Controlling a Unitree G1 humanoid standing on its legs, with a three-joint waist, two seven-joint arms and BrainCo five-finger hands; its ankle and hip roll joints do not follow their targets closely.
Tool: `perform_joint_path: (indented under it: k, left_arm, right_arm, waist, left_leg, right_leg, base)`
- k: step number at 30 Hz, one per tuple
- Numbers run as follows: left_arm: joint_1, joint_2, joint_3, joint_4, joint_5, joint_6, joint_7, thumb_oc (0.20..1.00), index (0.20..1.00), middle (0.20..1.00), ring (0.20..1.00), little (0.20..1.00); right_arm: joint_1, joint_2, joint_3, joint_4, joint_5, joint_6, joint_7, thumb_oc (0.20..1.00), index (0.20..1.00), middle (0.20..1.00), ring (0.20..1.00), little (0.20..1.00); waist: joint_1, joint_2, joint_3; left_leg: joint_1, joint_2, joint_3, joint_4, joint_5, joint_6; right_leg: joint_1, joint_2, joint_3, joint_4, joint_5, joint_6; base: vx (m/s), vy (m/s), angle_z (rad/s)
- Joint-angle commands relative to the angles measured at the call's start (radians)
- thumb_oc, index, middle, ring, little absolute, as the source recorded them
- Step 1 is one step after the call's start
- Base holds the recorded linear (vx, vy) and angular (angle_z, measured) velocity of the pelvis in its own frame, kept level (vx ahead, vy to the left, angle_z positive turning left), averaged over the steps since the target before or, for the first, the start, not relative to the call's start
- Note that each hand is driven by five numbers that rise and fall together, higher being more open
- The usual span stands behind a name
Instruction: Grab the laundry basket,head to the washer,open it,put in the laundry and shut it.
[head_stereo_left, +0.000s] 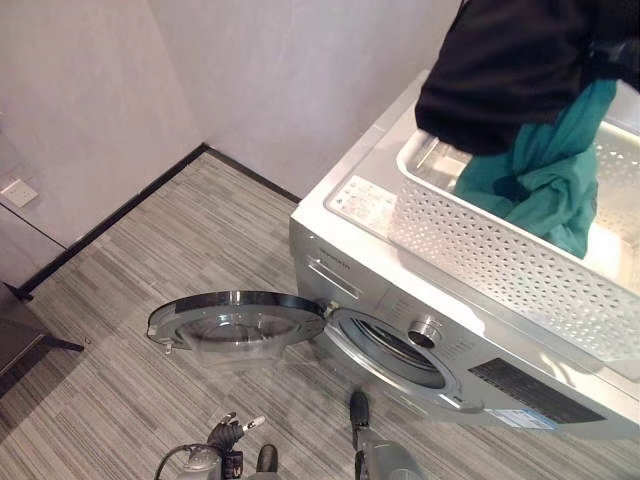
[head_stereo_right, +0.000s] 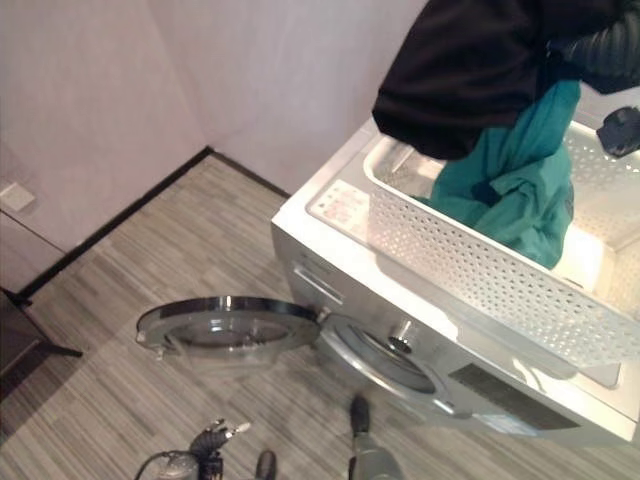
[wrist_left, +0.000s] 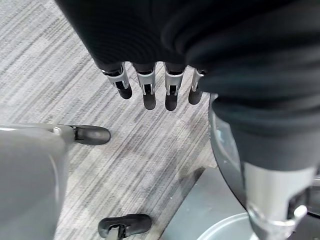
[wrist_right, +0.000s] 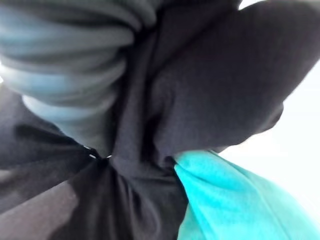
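Black garment (head_stereo_left: 505, 70) and teal cloth (head_stereo_left: 545, 175) lifted above basket (head_stereo_left: 500, 260) – washer door (head_stereo_left: 235, 320) open

We found no print we could read — the label (head_stereo_left: 360, 203) on the washer (head_stereo_left: 440, 345) top and its front panel sticker (head_stereo_left: 523, 418) stayed illegible.

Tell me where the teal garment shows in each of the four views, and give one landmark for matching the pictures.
Left eye view: teal garment at upper right, hanging from under a black garment into the white laundry basket.
Right eye view: upper right again, draping into the basket.
Left wrist view: not in it.
Right wrist view: at the lower right, below the black cloth.
Shared landmark: the washer's open round door, lower left in both eye views.
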Motion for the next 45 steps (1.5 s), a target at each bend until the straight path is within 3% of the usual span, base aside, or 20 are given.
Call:
perform_joint_path:
  k: [1,7,11,18,21,25,29,37,45]
  left_arm:
    - [-0.017,0.057,-0.086,0.059,0.018,-0.014,0.018,1.000,1.000,1.000,1.000,1.000]
    - [-0.031,0.044,-0.116,0.038,-0.010,-0.017,0.021,1.000,1.000,1.000,1.000,1.000]
    - [-0.026,0.036,-0.096,0.047,-0.007,-0.019,0.007,1.000,1.000,1.000,1.000,1.000]
    - [0.002,0.041,-0.065,0.058,0.008,-0.020,-0.014,1.000,1.000,1.000,1.000,1.000]
    - [0.025,0.037,-0.045,0.053,0.031,-0.023,-0.038,1.000,1.000,1.000,1.000,1.000]
    - [0.023,0.037,-0.049,0.068,0.043,-0.029,-0.033,1.000,1.000,1.000,1.000,1.000]
    - [0.025,0.043,-0.063,0.067,0.051,-0.031,-0.029,1.000,1.000,1.000,1.000,1.000]
    - [0.006,0.041,-0.087,0.083,0.063,-0.021,-0.007,1.000,1.000,1.000,1.000,1.000]
    - [-0.003,0.040,-0.095,0.092,0.071,-0.013,0.006,1.000,1.000,1.000,1.000,1.000]
  right_arm:
    - [-0.177,0.059,-0.019,0.089,0.060,-0.041,-0.137,0.200,0.200,0.200,0.200,0.200]
    - [-0.206,0.090,0.028,0.150,0.061,-0.025,-0.121,0.200,0.200,0.200,0.200,0.200]
    - [-0.052,0.039,0.003,0.140,0.055,-0.016,-0.032,0.200,0.200,0.200,0.200,0.200]
    - [0.220,-0.021,-0.159,0.085,0.045,-0.026,0.042,0.200,0.200,0.200,0.200,0.200]
    - [0.414,-0.090,-0.220,0.007,0.081,-0.038,0.150,0.200,0.200,0.200,0.200,0.200]
    - [0.553,-0.076,-0.420,0.035,0.167,-0.070,0.116,0.200,0.200,0.200,0.200,0.200]
    - [0.512,-0.063,-0.412,0.081,0.156,-0.067,0.090,0.200,0.200,0.200,0.200,0.200]
    - [0.181,-0.059,-0.250,0.114,0.189,-0.080,-0.011,0.200,0.200,0.200,0.200,0.200]
    - [0.091,-0.028,-0.210,0.108,0.216,-0.080,-0.051,0.200,0.200,0.200,0.200,0.200]
  waist:
    - [0.016,-0.072,-0.076]
    - [0.008,-0.070,-0.085]
    - [-0.008,-0.067,-0.072]
    - [-0.018,-0.064,-0.056]
    - [-0.036,-0.064,-0.050]
    - [-0.050,-0.067,-0.047]
    - [-0.041,-0.070,-0.050]
    - [-0.032,-0.079,-0.068]
    - [-0.030,-0.081,-0.078]
  left_leg:
    - [0.023,0.047,0.042,0.003,-0.023,0.006]
    - [0.035,0.044,0.042,0.003,-0.028,0.012]
    - [0.033,0.041,0.042,0.003,-0.023,0.007]
    - [0.022,0.041,0.052,0.003,-0.020,0.002]
    - [0.019,0.044,0.062,0.003,-0.017,-0.004]
    - [0.015,0.043,0.070,0.003,-0.018,-0.006]
    - [0.017,0.042,0.076,0.003,-0.024,-0.004]
    - [0.040,0.039,0.091,0.003,-0.040,0.006]
    - [0.053,0.039,0.091,0.003,-0.046,0.008]
  right_leg:
    - [0.035,-0.116,0.069,0.070,-0.143,0.097]
    - [0.040,-0.119,0.076,0.078,-0.143,0.097]
    - [0.032,-0.123,0.072,0.097,-0.148,0.099]
    - [0.018,-0.125,0.074,0.093,-0.144,0.103]
    - [0.010,-0.126,0.076,0.092,-0.143,0.108]
    - [0.005,-0.127,0.079,0.086,-0.138,0.111]
    - [0.004,-0.127,0.082,0.078,-0.133,0.113]
    - [0.019,-0.124,0.093,0.064,-0.130,0.114]
    - [0.031,-0.124,0.096,0.062,-0.130,0.113]
  base:
    - [0.00,0.000,0.00]
    - [0.00,0.002,-0.02]
    - [0.00,0.001,-0.03]
    - [0.00,-0.003,0.05]
    - [0.00,0.007,-0.03]
    - [0.01,0.002,-0.04]
    - [0.01,0.004,-0.12]
    - [0.02,0.013,-0.06]
    - [0.00,0.003,-0.01]
